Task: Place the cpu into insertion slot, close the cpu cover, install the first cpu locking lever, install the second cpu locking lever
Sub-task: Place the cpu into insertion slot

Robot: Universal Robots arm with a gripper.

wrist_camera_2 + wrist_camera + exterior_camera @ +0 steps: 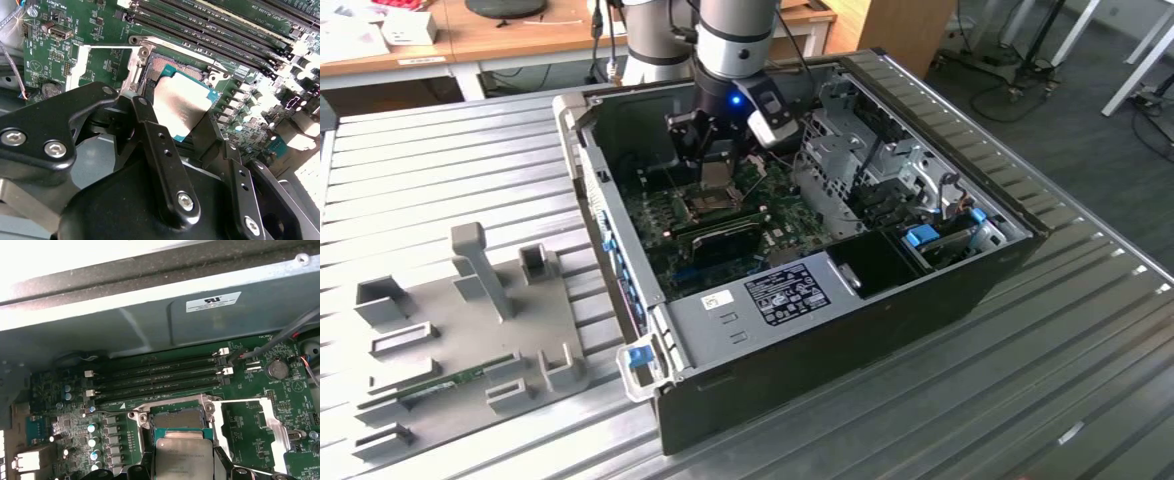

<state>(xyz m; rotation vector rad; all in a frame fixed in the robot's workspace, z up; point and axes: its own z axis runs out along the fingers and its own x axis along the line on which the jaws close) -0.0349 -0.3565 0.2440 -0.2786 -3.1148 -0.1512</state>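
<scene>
Gripper [716, 168], upper centre of exterior view, clamped on cpu [182, 106] above slot [177, 418]; first wrist view adds cover [275, 422], open.

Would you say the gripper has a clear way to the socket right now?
Probably yes: the cover is swung open to one side, and the socket lies bare right by the chip that the gripper holds.

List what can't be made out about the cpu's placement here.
- Second wrist view: the cpu, held in the gripper, covers most of the insertion slot; the gap between them is unclear.
- First wrist view: the picture edge cuts off part of the cpu.
- Exterior view: under the gripper, cpu-to-slot contact is too small to tell.
</scene>
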